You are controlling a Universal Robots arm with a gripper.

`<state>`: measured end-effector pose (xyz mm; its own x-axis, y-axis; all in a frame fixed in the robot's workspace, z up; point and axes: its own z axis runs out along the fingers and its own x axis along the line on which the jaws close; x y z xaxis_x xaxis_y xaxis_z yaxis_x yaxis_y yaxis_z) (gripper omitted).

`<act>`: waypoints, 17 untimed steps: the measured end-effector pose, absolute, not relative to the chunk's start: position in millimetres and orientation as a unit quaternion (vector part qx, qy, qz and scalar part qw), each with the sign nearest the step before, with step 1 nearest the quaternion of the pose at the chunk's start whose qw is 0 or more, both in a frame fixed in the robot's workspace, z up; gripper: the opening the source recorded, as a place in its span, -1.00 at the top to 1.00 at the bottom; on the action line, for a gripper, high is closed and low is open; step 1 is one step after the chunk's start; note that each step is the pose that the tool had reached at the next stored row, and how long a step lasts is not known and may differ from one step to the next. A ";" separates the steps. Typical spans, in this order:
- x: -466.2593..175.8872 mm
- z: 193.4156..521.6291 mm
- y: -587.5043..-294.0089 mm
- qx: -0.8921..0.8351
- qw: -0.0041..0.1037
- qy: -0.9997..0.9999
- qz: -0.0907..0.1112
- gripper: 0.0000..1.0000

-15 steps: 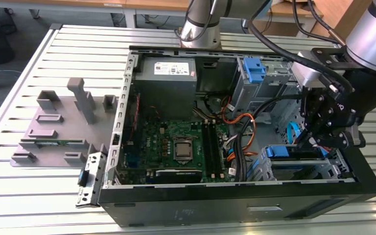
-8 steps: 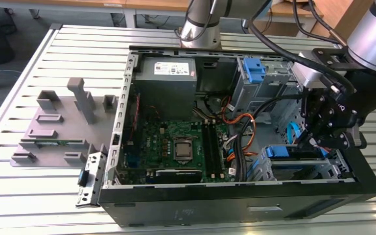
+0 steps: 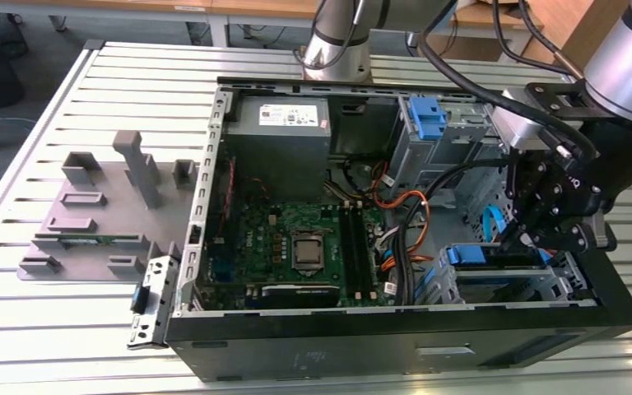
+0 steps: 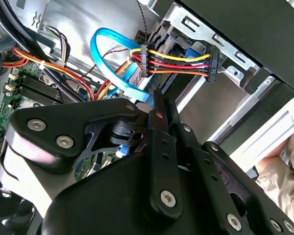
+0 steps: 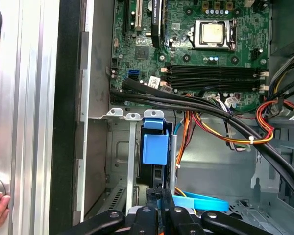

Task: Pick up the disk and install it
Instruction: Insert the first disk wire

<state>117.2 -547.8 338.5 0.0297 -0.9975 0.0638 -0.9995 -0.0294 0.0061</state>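
Little print can be read. The power supply [image 3: 281, 115] has a white label [image 3: 294, 114], but its text is too small; the DELL mark on the motherboard [image 5: 186, 44] is legible.

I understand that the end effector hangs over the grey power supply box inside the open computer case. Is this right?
Not quite. The end effector hangs over the drive bay at the exterior view's right, inside the open computer case. The grey power supply box is apart from it. The exterior view shows this.
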 end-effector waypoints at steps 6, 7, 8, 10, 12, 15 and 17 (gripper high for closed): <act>117.1 336.3 -547.8 0.717 0.024 -0.696 0.021 0.69; 117.2 335.9 -547.8 0.717 0.024 -0.696 0.021 0.69; 117.1 335.3 -547.8 0.717 0.024 -0.696 0.021 0.69; 117.2 333.7 -547.8 0.717 0.024 -0.696 0.021 0.69; 117.2 332.2 -547.8 0.717 0.025 -0.696 0.021 0.69; 117.2 331.4 -547.8 0.717 0.025 -0.696 0.021 0.69; 117.2 331.1 -547.8 0.717 0.024 -0.696 0.021 0.69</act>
